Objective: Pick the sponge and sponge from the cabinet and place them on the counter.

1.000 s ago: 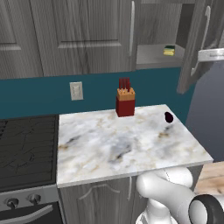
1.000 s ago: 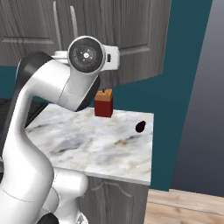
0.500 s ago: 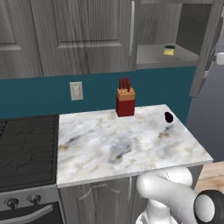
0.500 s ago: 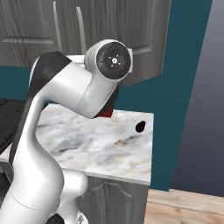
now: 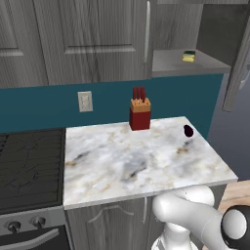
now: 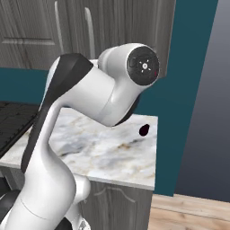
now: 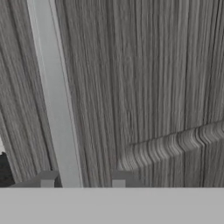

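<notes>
Sitting on cabinet (image 5: 97,39) shelf: 1 sponge (image 5: 189,56); 1 knife block (image 5: 139,115) on counter (image 5: 141,161).

Glossy white arm (image 6: 85,96), black joints

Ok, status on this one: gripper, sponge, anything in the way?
Gripper open around the cabinet door's silver handle. One sponge on the open cabinet shelf, untouched. Counter holds a knife block and a small dark object.

The hand (image 7: 83,178) is wide open (arm raised, elbow bent).
</notes>
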### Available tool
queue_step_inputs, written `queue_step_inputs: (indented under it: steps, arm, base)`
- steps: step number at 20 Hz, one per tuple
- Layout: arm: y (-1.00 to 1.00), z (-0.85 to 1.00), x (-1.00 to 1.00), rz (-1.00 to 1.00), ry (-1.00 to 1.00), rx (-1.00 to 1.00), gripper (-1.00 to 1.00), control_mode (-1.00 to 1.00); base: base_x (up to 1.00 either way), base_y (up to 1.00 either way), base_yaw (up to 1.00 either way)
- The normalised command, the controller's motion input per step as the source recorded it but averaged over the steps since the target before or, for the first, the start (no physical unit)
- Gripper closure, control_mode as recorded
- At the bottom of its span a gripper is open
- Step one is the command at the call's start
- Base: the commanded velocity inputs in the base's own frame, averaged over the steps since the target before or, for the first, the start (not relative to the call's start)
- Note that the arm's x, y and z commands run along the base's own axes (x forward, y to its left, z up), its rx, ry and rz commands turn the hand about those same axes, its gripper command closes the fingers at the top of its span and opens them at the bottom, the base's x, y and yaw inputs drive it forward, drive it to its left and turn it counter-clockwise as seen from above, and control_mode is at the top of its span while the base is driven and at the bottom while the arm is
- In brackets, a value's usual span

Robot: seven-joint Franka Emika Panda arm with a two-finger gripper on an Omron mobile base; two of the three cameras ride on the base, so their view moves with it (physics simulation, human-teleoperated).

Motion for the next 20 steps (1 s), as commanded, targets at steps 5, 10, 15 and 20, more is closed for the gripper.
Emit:
queue_step_inputs:
  steps: [5, 10, 15, 20]
  arm:
    - [-0.04, 0.00, 0.00, 0.06, 0.00, 0.00, -1.00, -1.00]
    - [0.00, 0.00, -0.01, 0.07, 0.00, 0.00, -1.00, -1.00]
    - [-0.05, 0.00, -0.27, 0.02, -0.05, 0.00, -1.00, -1.00]
    - [0.00, 0.00, -0.54, 0.00, -0.13, 0.00, -1.00, -1.00]
  base:
    - [0.00, 0.00, 0.00]
    - [0.00, 0.00, 0.00]
    - [0.00, 0.00, 0.00]
    - [0.00, 0.00, 0.00]
